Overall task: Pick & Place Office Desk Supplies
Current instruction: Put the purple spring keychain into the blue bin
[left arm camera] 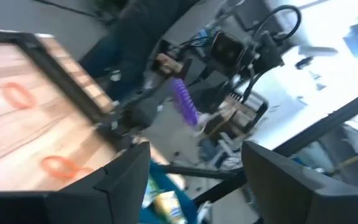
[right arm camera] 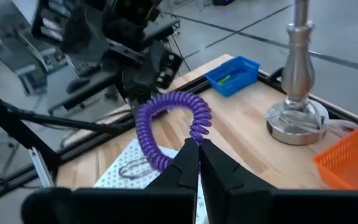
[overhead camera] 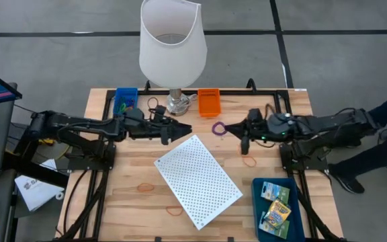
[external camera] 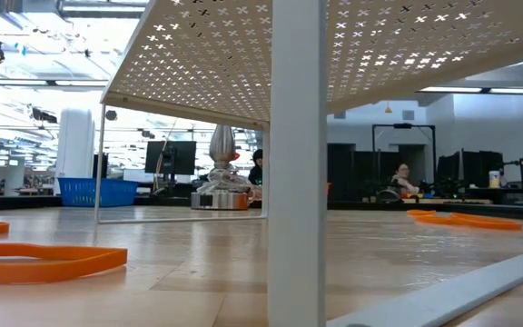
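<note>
my right gripper (right arm camera: 199, 146) has its fingers closed on the purple coil band (right arm camera: 173, 124), held above the worktop (overhead camera: 140, 168); my left gripper (overhead camera: 183, 128) faces it, fingers spread, likely just released in a handover

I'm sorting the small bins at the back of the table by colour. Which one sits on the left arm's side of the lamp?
The blue bin, left of the lamp base. The orange bin sits on the other side, toward the right arm.

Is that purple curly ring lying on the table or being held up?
Held up: the right gripper is shut on the purple coil ring, which hangs above the table.
</note>
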